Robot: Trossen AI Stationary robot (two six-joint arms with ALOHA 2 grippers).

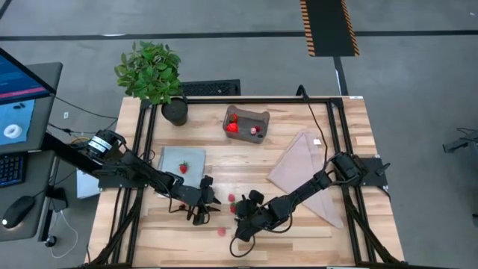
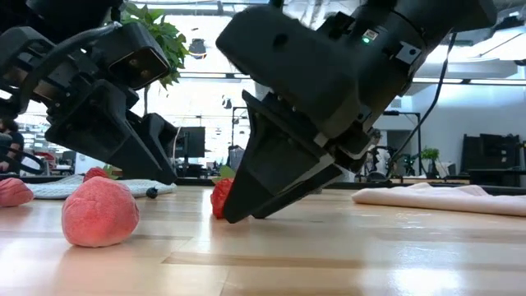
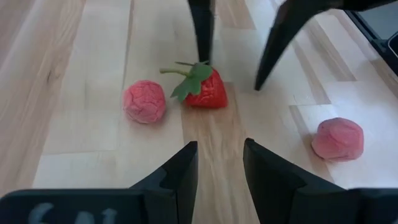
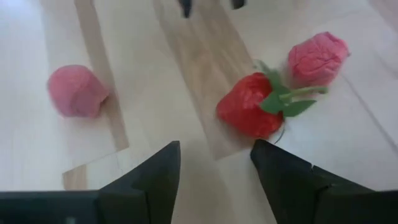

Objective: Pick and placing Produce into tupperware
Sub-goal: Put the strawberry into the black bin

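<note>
A red strawberry with a green stalk [image 3: 208, 91] [image 4: 249, 107] [image 1: 233, 208] lies on its side on the wooden table, between my two grippers. One pink berry [image 3: 144, 101] [image 4: 317, 56] lies just beyond it toward the far edge, another [image 3: 337, 138] [image 4: 78, 90] [image 2: 100, 212] toward the near edge. My right gripper [image 4: 214, 168] [image 1: 243, 220] is open, its fingertips [image 3: 258, 81] down at the strawberry's right side. My left gripper [image 3: 217, 163] [image 1: 209, 205] hovers mostly shut and empty to its left. The tupperware [image 1: 258, 114] stands far back with red pieces inside.
A pale blue-grey mat [image 1: 193, 155] at the left carries another strawberry [image 1: 183, 167]. A potted plant [image 1: 153, 71] stands at the far left corner. A pink cloth [image 1: 306, 172] lies on the right. Black frame rails [image 1: 146, 149] run along the table's sides.
</note>
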